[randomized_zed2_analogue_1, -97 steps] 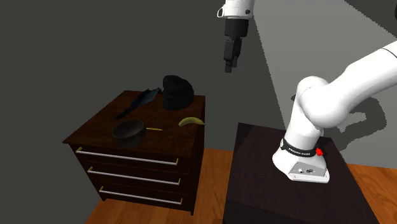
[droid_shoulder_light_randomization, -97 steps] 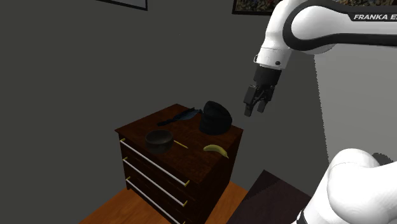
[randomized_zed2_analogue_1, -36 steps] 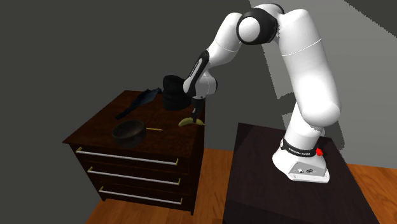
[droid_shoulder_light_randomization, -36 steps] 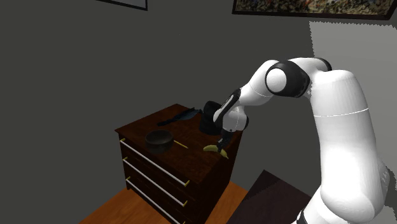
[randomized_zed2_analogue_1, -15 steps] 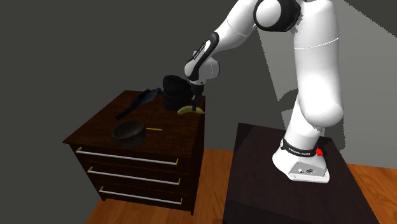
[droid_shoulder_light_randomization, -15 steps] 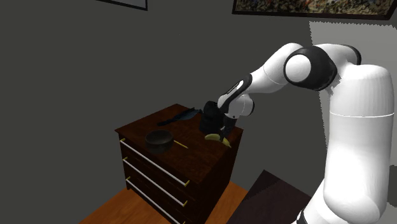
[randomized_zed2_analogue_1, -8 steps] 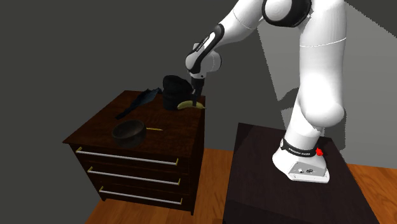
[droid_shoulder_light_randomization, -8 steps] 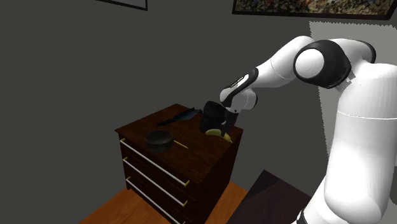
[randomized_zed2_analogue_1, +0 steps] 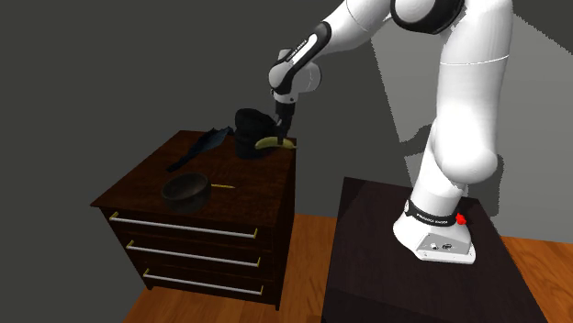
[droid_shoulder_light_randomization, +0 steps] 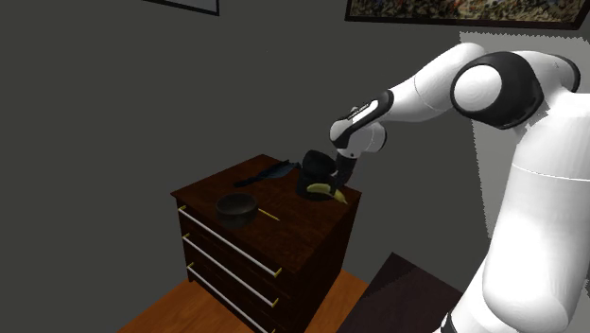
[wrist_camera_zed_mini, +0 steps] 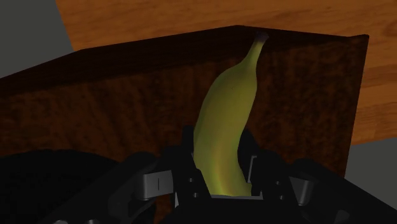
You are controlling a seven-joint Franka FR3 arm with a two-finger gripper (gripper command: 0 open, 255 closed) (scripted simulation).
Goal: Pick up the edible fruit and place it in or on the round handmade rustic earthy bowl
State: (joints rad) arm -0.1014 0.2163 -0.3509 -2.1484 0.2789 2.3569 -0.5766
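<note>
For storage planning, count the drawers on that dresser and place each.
3, stacked in the front of the dark wooden dresser: top drawer, middle drawer, bottom drawer. Its other sides are hidden and may hold more.

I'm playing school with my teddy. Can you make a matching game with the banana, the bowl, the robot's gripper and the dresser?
Things:
1. banana
2. bowl
3. gripper
4. dresser

What fits:
A. dark wood, with three drawers
B. black, shut on the fruit
C. yellow and curved, held just above the dresser top
D. dark and round, standing on the dresser top

Pairs: 1-C, 2-D, 3-B, 4-A
</note>
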